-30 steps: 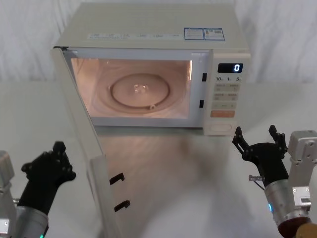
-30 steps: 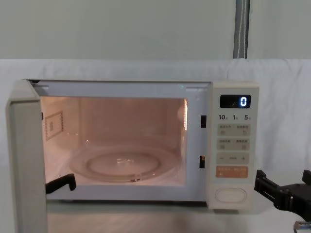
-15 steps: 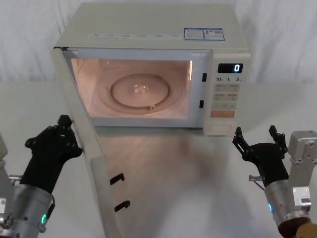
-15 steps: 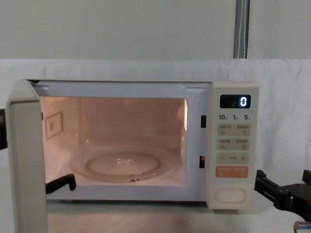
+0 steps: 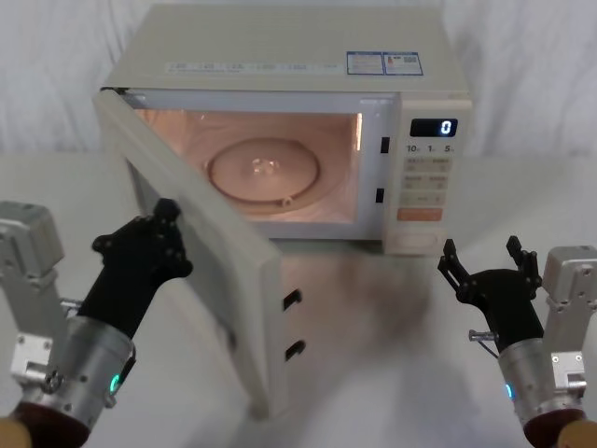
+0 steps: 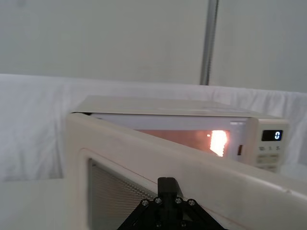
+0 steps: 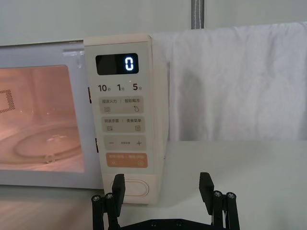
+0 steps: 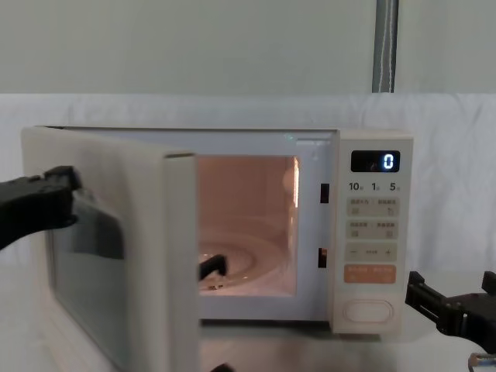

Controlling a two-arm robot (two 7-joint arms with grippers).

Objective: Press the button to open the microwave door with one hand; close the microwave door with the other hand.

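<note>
The microwave door (image 5: 233, 280) stands half open, swung out from its left hinge, with the lit cavity behind it. My left gripper (image 5: 166, 219) is shut and its tips press on the door's outer face; the left wrist view shows the gripper (image 6: 168, 184) against the door (image 6: 192, 177), and the chest view shows the gripper (image 8: 66, 186) at the window of the door (image 8: 147, 271). The oval button (image 5: 415, 245) sits at the bottom of the control panel. My right gripper (image 5: 480, 252) hangs open just in front of and right of the button (image 7: 132, 187), apart from it.
The microwave body (image 5: 280, 56) stands at the back of a white-draped table (image 5: 373, 355). Its control panel (image 7: 122, 120) shows a lit "0". Two latch hooks (image 5: 293, 299) stick out of the door's inner edge. Bare tabletop lies between the arms.
The door has swung from wide open to about halfway toward the cavity. My left gripper moved forward and rightward against its outer face. The right gripper has stayed still.
</note>
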